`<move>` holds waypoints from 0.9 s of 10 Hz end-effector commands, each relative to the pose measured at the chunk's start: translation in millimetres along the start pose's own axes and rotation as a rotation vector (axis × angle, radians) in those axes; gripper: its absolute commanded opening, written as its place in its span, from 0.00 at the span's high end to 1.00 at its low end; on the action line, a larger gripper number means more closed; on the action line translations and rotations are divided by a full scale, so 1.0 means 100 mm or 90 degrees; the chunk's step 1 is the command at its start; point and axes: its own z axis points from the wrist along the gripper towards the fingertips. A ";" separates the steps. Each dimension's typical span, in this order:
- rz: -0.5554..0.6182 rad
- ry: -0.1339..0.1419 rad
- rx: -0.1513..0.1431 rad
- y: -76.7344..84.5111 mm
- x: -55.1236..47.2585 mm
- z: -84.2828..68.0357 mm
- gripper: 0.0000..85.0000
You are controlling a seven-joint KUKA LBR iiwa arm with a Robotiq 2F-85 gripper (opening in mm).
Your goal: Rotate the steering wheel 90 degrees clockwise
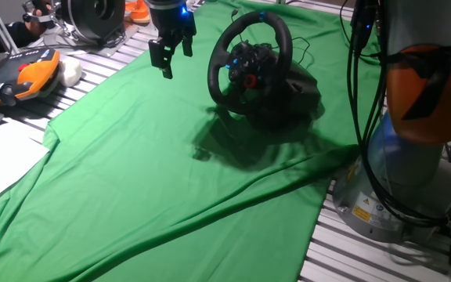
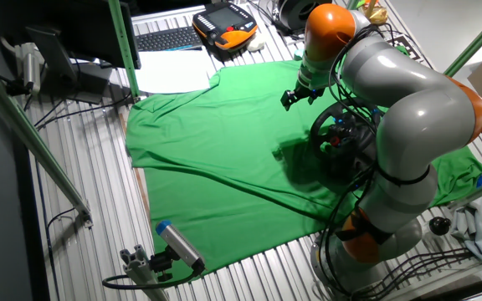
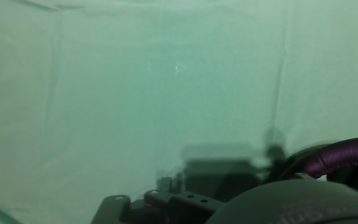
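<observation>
Your steering wheel (image 1: 249, 61) stands on its bulky black base on the green cloth (image 1: 155, 180) that covers the table (image 1: 343, 251), toward the far right part of the cloth as one fixed view shows it. The rim stands nearly upright, tilted back a little, and its face with the small coloured buttons and red knob looks toward the camera and slightly left; the base stretches away behind it to the right. Your gripper (image 1: 171, 56) hangs in the air just left of the rim, near it but apart, with nothing in it. Its fingers point down at the cloth and stand spread, with a clear gap between them. In the hand view, the rim (image 3: 347, 155) shows only at the lower right edge, above mostly bare cloth.
</observation>
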 end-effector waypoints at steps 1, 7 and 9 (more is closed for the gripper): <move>-0.096 0.214 0.001 0.00 0.00 0.00 1.00; -0.108 0.217 0.017 0.00 0.00 0.00 1.00; -0.102 0.216 0.019 0.00 0.00 0.00 1.00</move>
